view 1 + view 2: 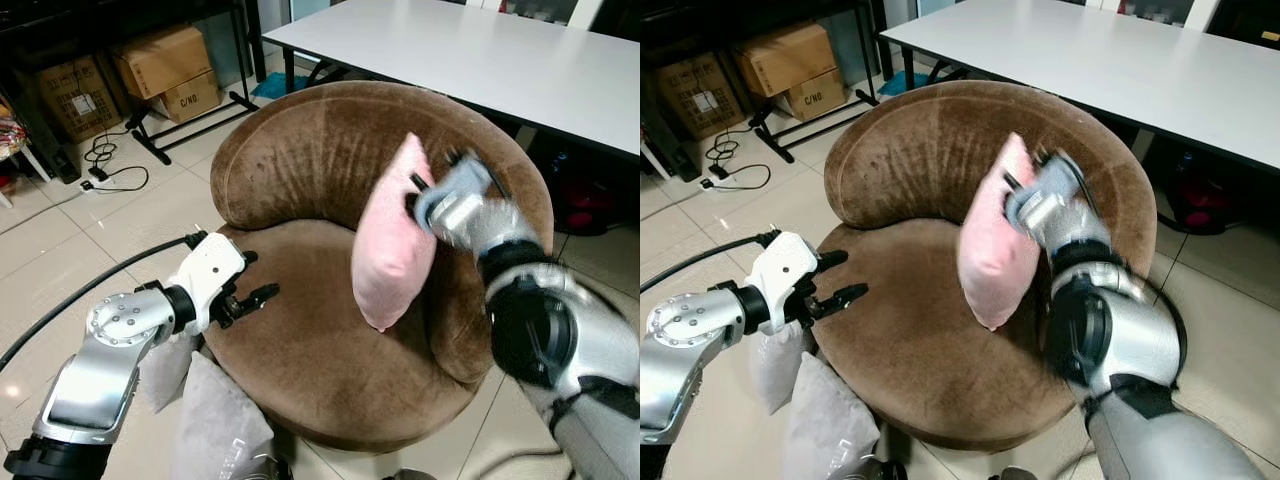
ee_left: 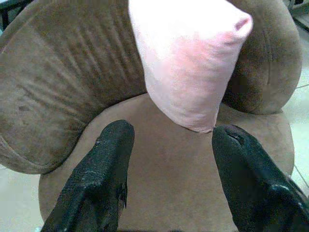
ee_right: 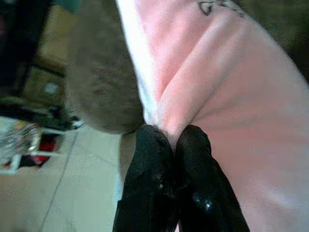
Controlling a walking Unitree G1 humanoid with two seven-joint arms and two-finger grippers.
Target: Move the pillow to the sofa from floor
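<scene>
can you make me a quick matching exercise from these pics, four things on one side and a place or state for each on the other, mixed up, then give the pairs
Things:
1. pink pillow
2. left gripper
3. grey pillows
4. cardboard boxes

Places or states:
A. on the floor against the brown sofa's front
B. pinched by the right gripper, hanging above the sofa seat
C. open and holding nothing, at the sofa's front edge
D. under the dark shelf unit at the back

Pairs: 1-B, 2-C, 3-A, 4-D
</scene>
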